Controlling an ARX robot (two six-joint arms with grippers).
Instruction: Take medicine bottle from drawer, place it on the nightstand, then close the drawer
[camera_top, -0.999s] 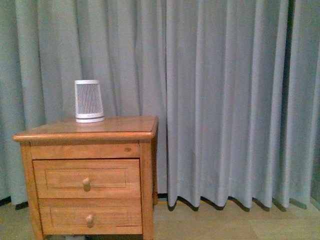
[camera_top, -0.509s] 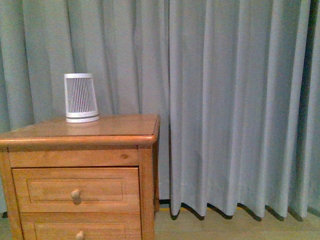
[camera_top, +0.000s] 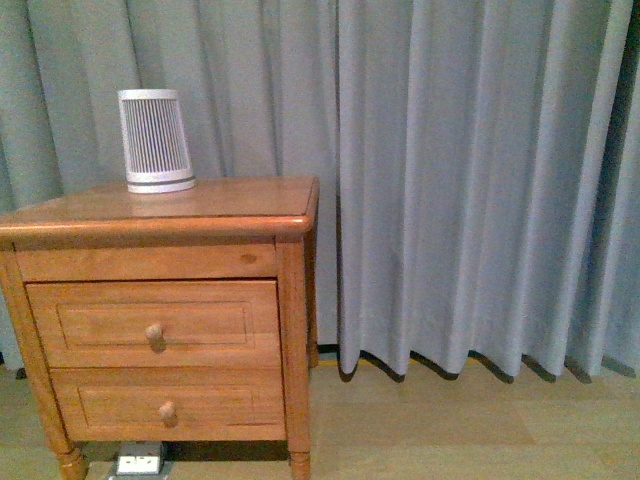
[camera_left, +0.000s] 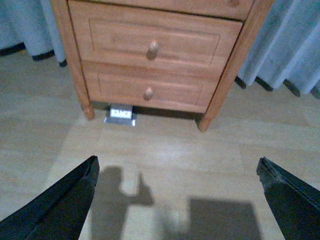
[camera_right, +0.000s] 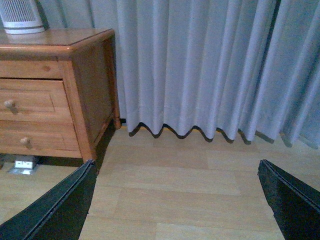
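The honey-brown nightstand stands at the left of the front view, also in the left wrist view and the right wrist view. Its upper drawer with a round knob is shut; it also shows as the drawer and the drawer. The medicine bottle is hidden. My left gripper hangs open over bare floor, well in front of the nightstand. My right gripper is open above the floor, to the right of the nightstand. Neither arm shows in the front view.
A white slatted tapered cylinder stands on the nightstand top at the back left. The lower drawer is shut. A small white box lies under the cabinet. Grey curtains hang behind, over a wooden floor.
The front view has shifted: the nightstand first grew larger and slid left, then moved up in frame, showing its feet and the floor. Both drawers stay shut.
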